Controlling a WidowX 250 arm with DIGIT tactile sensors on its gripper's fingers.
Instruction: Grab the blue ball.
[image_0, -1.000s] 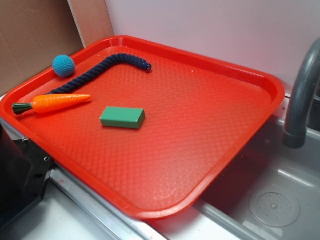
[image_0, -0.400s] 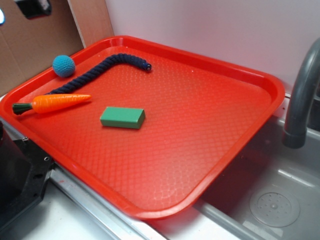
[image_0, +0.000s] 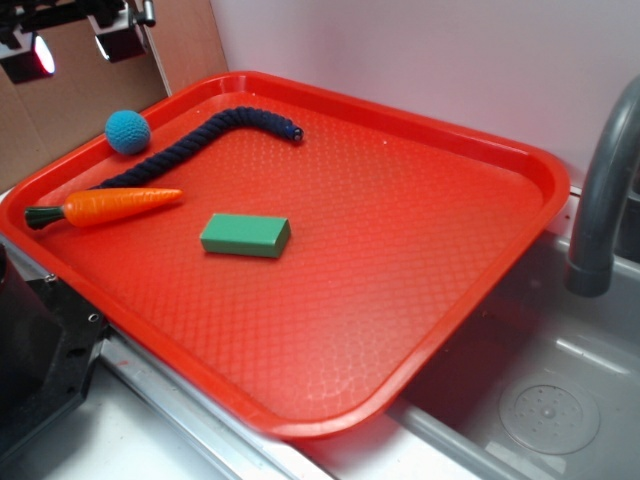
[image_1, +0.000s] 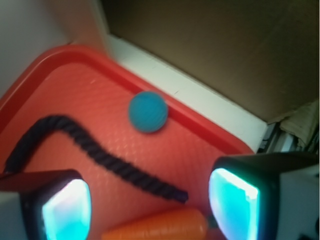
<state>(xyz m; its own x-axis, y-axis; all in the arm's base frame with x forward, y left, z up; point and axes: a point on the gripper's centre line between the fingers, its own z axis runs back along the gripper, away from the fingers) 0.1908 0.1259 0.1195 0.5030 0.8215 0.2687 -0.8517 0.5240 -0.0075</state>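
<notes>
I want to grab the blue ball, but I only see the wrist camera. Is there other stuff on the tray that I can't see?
Observer: Yes. A green block lies beside the carrot, toward the middle of the tray.
Operator: Are my jaws close to the ball?
Observer: No. The exterior view shows them open and well above the tray, up and left of the ball.
Operator: What's off to the side of the tray?
Observer: A sink with a grey faucet, at the end of the tray away from the ball.
</notes>
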